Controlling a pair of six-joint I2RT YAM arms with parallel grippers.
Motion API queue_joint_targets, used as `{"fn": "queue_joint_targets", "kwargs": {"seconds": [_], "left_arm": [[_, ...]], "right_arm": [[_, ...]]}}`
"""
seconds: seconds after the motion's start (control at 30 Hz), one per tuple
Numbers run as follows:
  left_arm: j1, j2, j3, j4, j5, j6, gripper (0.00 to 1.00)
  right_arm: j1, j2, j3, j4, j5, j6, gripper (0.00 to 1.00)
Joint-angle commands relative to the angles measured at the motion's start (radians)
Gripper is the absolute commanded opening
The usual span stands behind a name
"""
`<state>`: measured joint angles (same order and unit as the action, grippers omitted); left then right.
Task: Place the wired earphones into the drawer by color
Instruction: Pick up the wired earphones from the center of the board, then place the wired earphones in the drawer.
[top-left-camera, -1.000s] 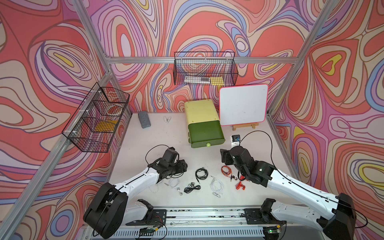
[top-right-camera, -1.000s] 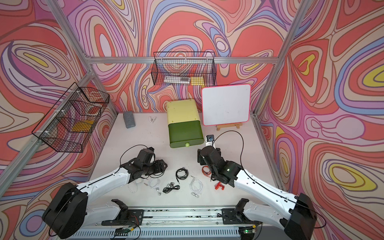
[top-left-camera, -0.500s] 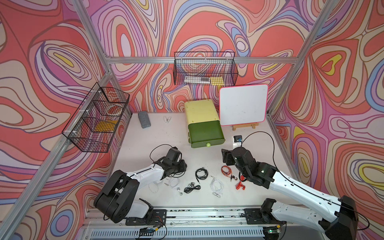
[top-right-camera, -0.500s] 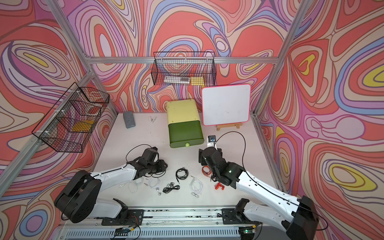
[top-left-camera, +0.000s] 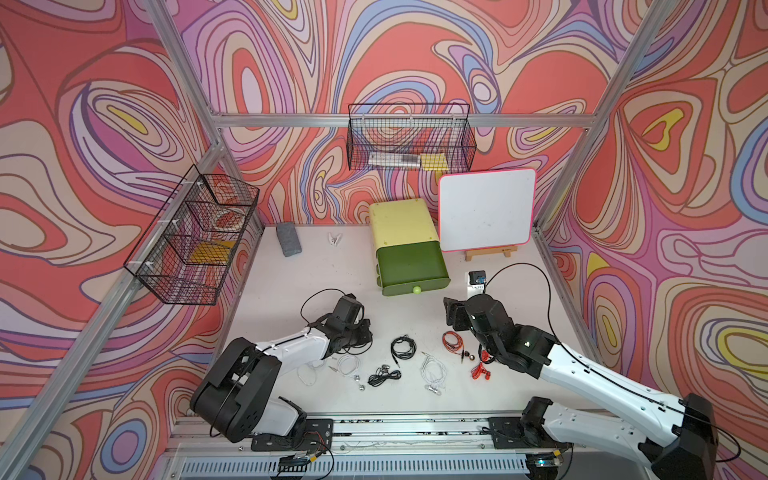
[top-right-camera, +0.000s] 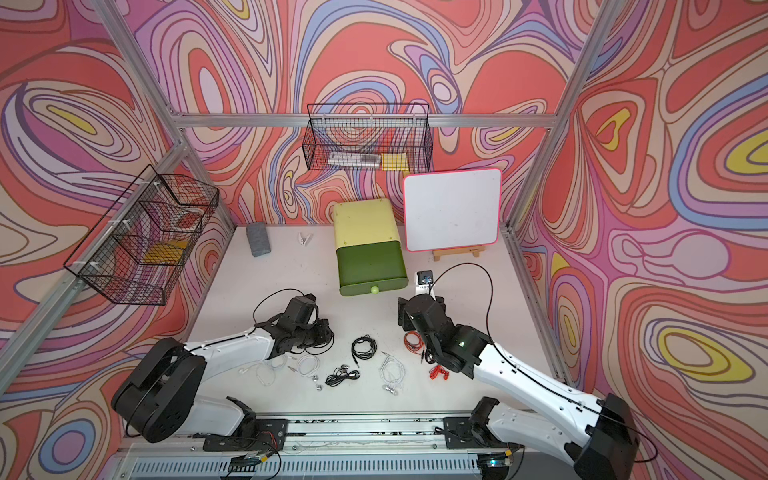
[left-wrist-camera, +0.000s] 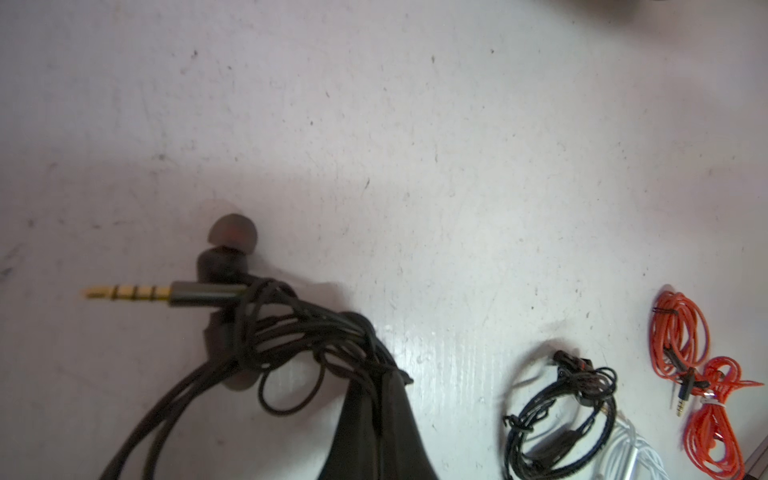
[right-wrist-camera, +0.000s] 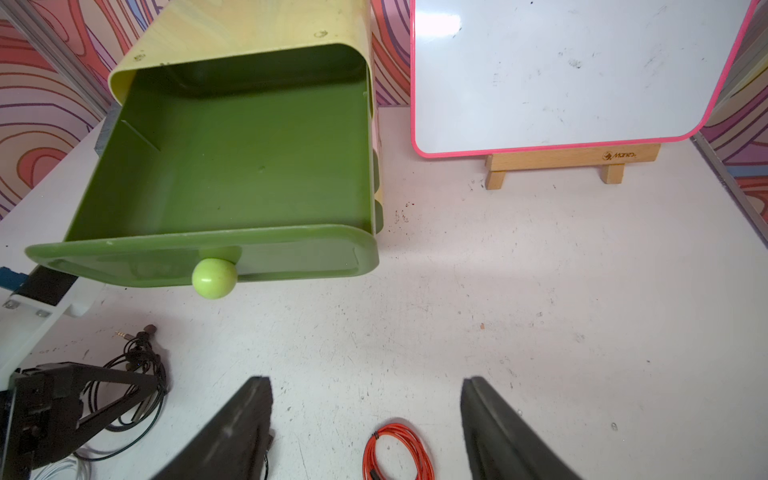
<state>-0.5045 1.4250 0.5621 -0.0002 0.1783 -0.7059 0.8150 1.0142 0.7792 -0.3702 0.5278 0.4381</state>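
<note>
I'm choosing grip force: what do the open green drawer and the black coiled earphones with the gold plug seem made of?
Open green drawer: smooth, satin, rounded moulded edges; probably plastic, perhaps painted metal. Black coiled earphones: thin matte cable, likely rubbery plastic sheath; gold-coloured plug looks metal; translucent ear tip probably silicone.

the yellow rounded box (top-left-camera: 401, 222) stands at the back middle of the white worktop (top-left-camera: 316, 274), its green pull-out drawer (top-left-camera: 411, 266) out toward the front. the pink-rimmed whiteboard on a wooden easel (top-left-camera: 486, 210) stands just right of it; the white plastic clip (top-left-camera: 334, 239) and grey rectangular block (top-left-camera: 288, 237) lie to its left. the coiled wired earphones (top-left-camera: 403, 347) lie in a row before the drawer.
</note>
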Motion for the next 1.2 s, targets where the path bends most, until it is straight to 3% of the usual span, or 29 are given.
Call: {"fn": "queue_joint_targets", "kwargs": {"seconds": [0.0,0.37,0.73,1.17], "left_arm": [[-0.005,-0.041,-0.013,-0.009,-0.018,0.019,0.0],[-0.005,-0.244,-0.003,-0.139,-0.072,0.042,0.0],[-0.004,-0.507,0.165,-0.395,-0.142,0.13,0.0],[-0.005,-0.549,0.425,-0.447,-0.059,0.231,0.0]], "right_arm": [[0.005,-0.005,-0.001,-0.002,0.015,0.001,0.73],[0.005,-0.008,0.001,0.002,0.01,0.0,0.73],[0.006,-0.041,0.0,0.003,0.012,-0.002,0.73],[0.004,-0.082,-0.009,0.01,0.012,-0.011,0.73]]}}
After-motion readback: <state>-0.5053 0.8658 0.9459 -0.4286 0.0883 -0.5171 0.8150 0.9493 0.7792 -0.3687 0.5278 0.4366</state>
